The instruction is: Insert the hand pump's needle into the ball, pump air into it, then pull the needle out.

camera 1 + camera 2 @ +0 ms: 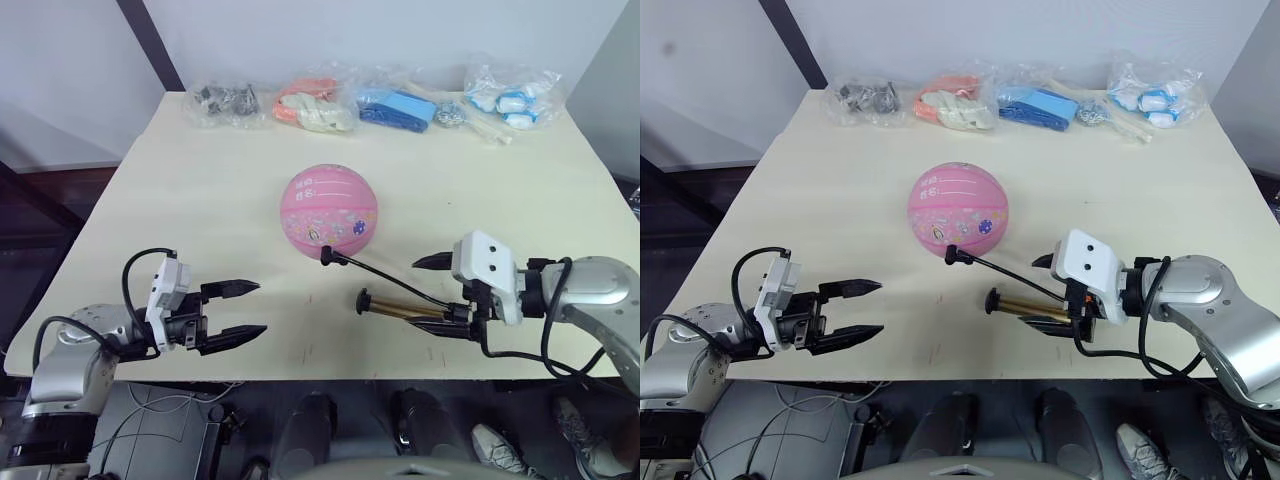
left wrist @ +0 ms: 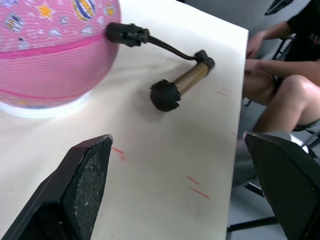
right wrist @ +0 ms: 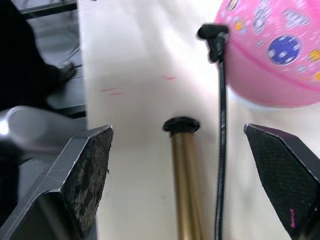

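Ball (image 1: 330,209) sat round and pink in the middle of the counter (image 1: 180,200), well short of the bagged stuff lined up along the far edge. Hand pump (image 1: 400,307) lay flat just in front of it, nearer the robot, gold barrel pointing sideways with the black end cap toward the robot's left. Its thin black hose (image 1: 390,277) curved up from the right end of the barrel, and the black tip sat right against the ball's near side; couldn't make out the needle itself.

Right gripper (image 1: 438,294) was spread wide well above the pump, not clamped on it as far as I could see. Left gripper (image 1: 238,311) was wide open too, holding nothing, hanging over the near-left part of the counter, well apart from the pump and ball.
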Motion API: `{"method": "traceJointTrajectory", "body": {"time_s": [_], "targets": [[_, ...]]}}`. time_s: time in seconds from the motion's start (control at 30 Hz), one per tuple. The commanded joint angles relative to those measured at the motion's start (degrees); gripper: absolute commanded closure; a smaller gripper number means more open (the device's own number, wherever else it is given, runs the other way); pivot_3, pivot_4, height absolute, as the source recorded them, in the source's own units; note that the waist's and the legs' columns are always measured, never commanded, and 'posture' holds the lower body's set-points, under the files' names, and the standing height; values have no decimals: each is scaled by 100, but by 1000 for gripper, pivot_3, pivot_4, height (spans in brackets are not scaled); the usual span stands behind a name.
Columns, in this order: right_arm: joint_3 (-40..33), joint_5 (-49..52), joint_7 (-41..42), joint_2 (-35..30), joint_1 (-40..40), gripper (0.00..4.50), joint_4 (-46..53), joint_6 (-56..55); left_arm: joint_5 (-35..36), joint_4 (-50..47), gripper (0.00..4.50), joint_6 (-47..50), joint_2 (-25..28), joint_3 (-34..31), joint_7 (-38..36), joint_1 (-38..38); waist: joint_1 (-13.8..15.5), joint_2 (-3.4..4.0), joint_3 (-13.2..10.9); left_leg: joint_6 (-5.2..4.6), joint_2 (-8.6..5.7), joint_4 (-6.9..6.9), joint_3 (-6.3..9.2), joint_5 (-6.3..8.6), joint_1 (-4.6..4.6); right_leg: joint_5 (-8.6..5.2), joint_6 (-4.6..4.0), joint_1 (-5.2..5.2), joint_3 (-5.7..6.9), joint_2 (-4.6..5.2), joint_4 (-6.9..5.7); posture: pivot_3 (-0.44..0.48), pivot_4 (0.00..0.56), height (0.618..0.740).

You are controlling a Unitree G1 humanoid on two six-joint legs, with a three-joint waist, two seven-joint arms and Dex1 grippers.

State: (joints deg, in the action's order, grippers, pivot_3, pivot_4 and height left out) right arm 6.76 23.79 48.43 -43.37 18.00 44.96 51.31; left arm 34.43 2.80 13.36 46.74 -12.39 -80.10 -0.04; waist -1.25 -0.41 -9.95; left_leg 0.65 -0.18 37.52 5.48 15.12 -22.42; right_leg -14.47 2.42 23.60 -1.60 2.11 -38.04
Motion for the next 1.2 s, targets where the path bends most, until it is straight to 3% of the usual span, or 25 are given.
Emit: {"method": "traceJointTrajectory", "body": {"time_s": [0.03, 0.23, 0.73, 0.9, 1.03, 1.2], "targets": [[534, -408, -616, 408, 156, 113, 193, -385, 6, 183, 0, -94, -27, -200, 80, -169, 3, 0, 0, 4, 5, 0, 1, -2, -1, 2, -3, 1, 1, -6, 0, 0, 150, 740], [1270, -1020, -1191, 977, 439, 113, -108, -748, -21, 536, 0, 65, -76, -192, 256, -673, 6, -5, 1, 20, 18, 1, -1, -11, -1, 7, -11, 2, 1, -16, -1, 0, 150, 740], [2235, -2406, -1153, 1234, 1281, 113, -1408, -2102, -365, 1508, 0, 203, -241, 297, 164, -2636, -97, -14, 0, 23, 18, 2, 2, -13, -4, 11, -17, 4, 4, -21, -6, 0, 150, 740], [1980, -2240, -1106, 1503, 1098, 113, -1389, -2157, -523, 1851, 0, 375, -419, 529, 240, -3531, -90, -23, 4, 27, 16, 7, 13, -16, -8, 14, -21, 4, 10, -23, -12, 0, 150, 740], [1217, -1258, -1096, 1833, 566, 113, -634, -1502, -782, 2252, 0, 298, -577, 748, 235, -4126, -114, -23, 4, 27, 11, 9, 12, -16, -11, 14, -21, 7, 5, -20, -14, 0, 150, 740], [542, -605, -1144, 1699, 84, 113, 115, -900, -1159, 2809, 0, -95, -825, 967, 224, -4625, -112, -25, 4, 27, 8, 18, 21, -16, -20, 14, -20, 9, 12, -19, -17, 0, 150, 740]]}}
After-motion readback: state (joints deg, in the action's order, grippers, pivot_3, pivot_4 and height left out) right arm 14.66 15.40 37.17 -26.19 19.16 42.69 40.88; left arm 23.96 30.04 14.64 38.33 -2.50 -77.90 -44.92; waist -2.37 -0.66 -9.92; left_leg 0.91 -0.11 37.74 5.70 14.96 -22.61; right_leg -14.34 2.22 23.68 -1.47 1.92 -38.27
